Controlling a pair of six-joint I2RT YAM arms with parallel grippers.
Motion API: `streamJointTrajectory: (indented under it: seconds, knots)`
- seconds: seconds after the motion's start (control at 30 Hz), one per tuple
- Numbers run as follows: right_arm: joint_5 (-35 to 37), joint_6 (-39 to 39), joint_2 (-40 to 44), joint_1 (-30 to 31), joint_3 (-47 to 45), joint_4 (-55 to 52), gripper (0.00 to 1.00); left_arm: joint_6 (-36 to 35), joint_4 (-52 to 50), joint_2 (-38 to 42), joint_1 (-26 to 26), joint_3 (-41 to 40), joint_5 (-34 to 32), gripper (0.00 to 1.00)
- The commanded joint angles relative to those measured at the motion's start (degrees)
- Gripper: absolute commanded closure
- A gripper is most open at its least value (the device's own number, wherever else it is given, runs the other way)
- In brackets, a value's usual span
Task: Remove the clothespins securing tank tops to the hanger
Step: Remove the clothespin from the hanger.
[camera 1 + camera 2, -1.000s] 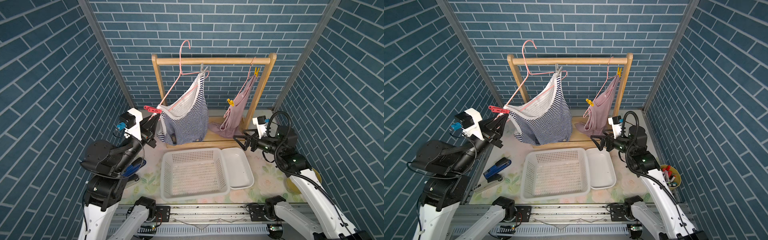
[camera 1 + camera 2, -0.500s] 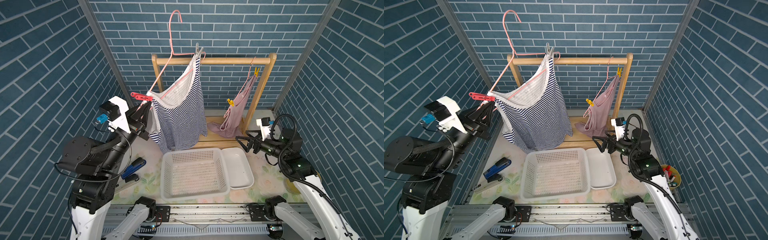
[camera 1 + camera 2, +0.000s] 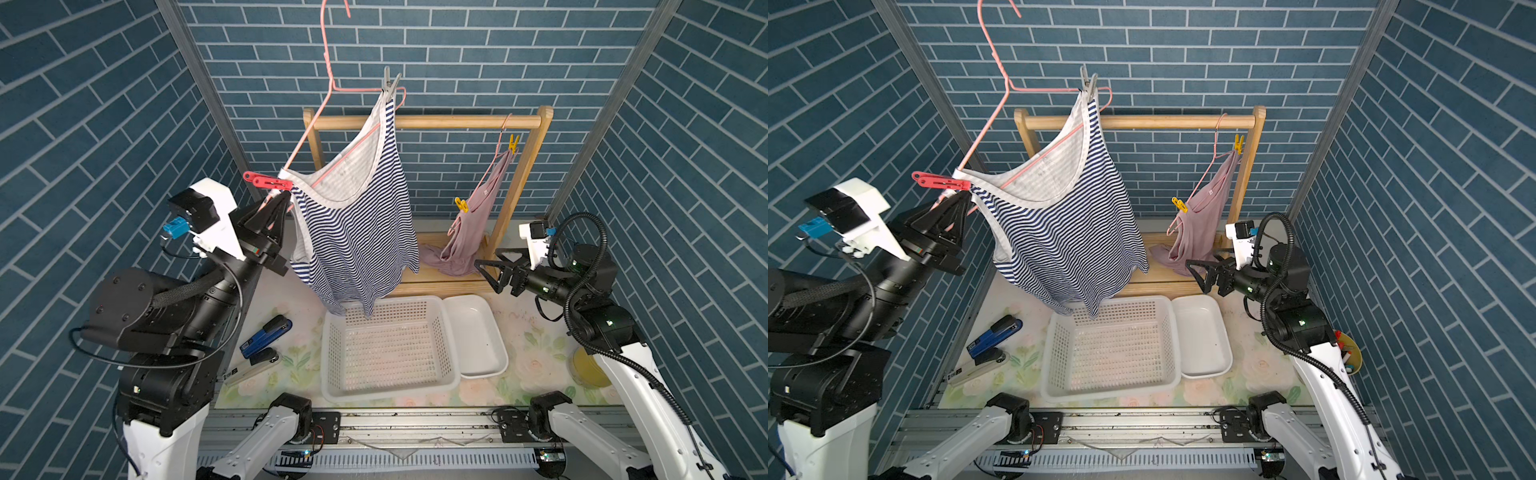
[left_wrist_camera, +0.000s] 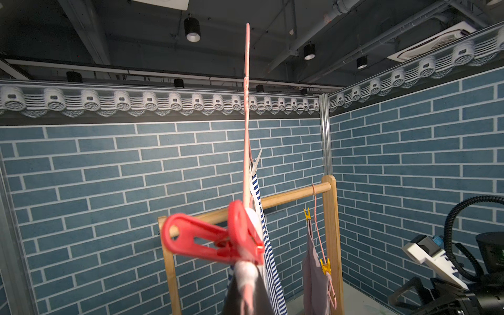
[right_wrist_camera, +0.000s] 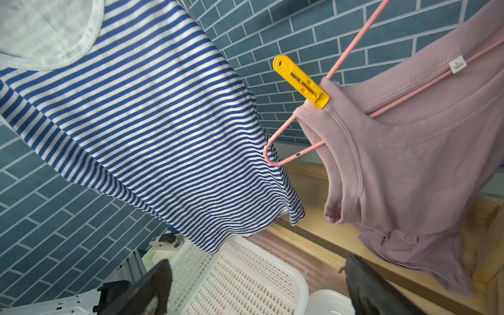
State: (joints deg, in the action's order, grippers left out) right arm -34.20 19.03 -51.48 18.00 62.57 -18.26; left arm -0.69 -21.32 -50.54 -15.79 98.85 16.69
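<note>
0/4 off: red clothespin (image 3: 266,181), grey clothespin (image 3: 390,85), upper yellow clothespin (image 3: 514,143), lower yellow clothespin (image 3: 460,204) all clipped. Left gripper (image 3: 277,208) clenched on left pink hanger (image 3: 328,58); right gripper (image 3: 486,276) released, empty.

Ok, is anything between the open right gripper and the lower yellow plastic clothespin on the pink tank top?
Nothing visible. The right gripper sits open below the lower yellow plastic clothespin, only air between them. The navy-and-white striped tank top hangs off to the side, not across that path.
</note>
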Motion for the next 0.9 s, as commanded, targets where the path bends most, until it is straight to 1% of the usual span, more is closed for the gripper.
streamJointTrajectory:
  seconds: [0.0, 0.2, 0.3, 0.67, 0.87]
  knots:
    - [0.09, -1.49, -1.63, 0.28, 2.68, -0.05, 0.01, -0.23, 0.98, -0.18, -0.2, 3.36, -0.65, 1.0]
    - [0.36, -0.68, -3.84, 0.28, 4.56, 1.66, 0.01, -0.22, -2.23, -0.9, -0.2, 7.61, 0.05, 1.0]
    - [0.79, 0.03, -4.15, 0.32, 4.69, 2.85, 0.01, 0.18, -2.29, -0.2, -0.2, 7.55, 1.36, 1.0]
    - [1.76, 1.79, -4.64, 0.28, 4.76, 4.03, 0.01, 0.47, -5.13, 1.68, -0.2, 8.41, 2.07, 1.0]
    - [1.5, 3.12, -2.52, 0.28, 3.47, 4.25, 0.01, 3.56, -6.48, 2.64, -0.2, 8.3, 3.68, 1.0]
